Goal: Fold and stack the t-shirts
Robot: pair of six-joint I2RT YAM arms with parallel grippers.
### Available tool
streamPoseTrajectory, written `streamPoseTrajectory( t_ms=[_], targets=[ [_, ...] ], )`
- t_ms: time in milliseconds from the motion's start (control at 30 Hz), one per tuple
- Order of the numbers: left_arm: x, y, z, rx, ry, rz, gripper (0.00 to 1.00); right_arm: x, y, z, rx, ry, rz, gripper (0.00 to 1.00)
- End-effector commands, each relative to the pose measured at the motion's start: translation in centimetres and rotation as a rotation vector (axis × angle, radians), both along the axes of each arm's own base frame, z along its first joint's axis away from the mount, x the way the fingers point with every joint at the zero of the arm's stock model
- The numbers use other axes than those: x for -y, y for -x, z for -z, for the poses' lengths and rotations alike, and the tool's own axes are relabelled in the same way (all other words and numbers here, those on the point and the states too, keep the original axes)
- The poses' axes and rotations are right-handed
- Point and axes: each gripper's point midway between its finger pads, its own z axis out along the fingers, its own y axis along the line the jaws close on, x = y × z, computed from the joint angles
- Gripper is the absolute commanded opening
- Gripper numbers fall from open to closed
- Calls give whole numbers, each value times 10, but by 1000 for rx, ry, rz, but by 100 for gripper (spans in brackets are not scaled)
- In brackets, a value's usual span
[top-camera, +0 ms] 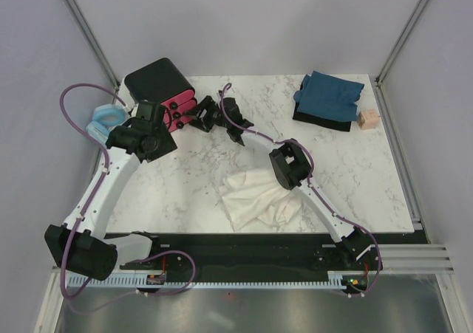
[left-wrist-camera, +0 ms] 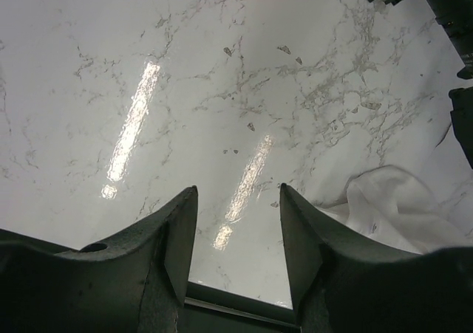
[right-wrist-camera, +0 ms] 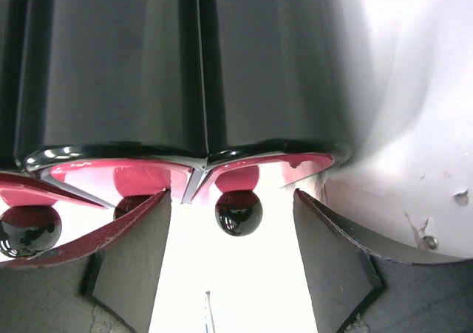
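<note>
Because the cream-white shirt [top-camera: 259,196] is light, limp, crumpled cloth, a loose edge looks the best hold. It lies near the left gripper [left-wrist-camera: 238,193], to its right, whose jaws hang apart and empty over the table [left-wrist-camera: 148,89]. The right gripper [right-wrist-camera: 230,197], on its outstretched arm, stands spread and holds nothing, facing the pink drawers [right-wrist-camera: 140,178], with the folded teal shirt [top-camera: 329,97] well away.

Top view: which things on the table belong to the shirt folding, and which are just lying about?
Job:
cream-white t-shirt, crumpled at the near edge
dark teal-blue t-shirt, far right

Lying about:
black box with pink drawers
pale blue ring
small tan block
</note>
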Motion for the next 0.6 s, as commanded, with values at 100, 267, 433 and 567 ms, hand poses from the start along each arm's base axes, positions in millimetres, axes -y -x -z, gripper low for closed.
streamPoseTrajectory(
  t_ms=[100,267,433,567],
  targets=[
    [0,3,-10,19,6,6,56,6,-12,-34,81,-95,35,75],
    [3,7,-6,18,44,-21,56,12,13,-68,152,-103,-70,72],
    [6,9,-1,22,71,-34,55,29,32,-136,306,-54,-127,75],
    [7,10,-4,42,87,-41,56,40,42,-171,343,-46,-165,77]
  ],
)
